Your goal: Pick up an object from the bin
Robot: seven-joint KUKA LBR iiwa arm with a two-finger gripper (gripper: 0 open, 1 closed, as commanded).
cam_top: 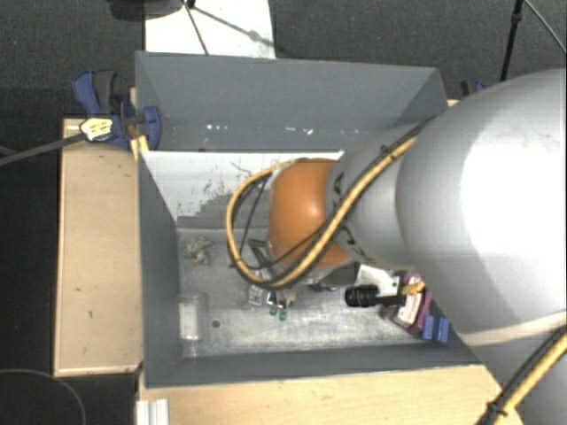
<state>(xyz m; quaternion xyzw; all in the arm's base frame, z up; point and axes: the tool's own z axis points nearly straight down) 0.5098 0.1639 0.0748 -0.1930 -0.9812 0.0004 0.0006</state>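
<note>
grey metal bin (pixel 159 264), looked down on from above in the camera view. found a broad silver arm (pixel 478 228) reaching in from the right over the bin's right half. noted an orange cover (pixel 297 211) at its wrist, with yellow and black cables (pixel 235 228) looped out to the left. located the gripper (pixel 273 301) low over the middle of the floor, tucked beneath the orange cover and largely hidden by it. could not tell whether apart, together or clamped on anything. made out a silver and green bit (pixel 282 312) right at the gripper's tip, on or just above the floor; could not tell whether loose thing or part of the tool. spotted the nearest clear thing to the right: a black cylinder (pixel 361 297) on its side with a white piece (pixel 377 280) just behind it, near the gripper but apart. saw farther right, partly under the arm, a close cluster of a purple piece (pixel 420 312), a blue piece (pixel 436 328) and a yellow scrap (pixel 413 284). found well apart on the left a clear little block (pixel 190 315) near the front left corner and a crumpled greyish scrap (pixel 197 251) farther back beside the left wall.
</note>
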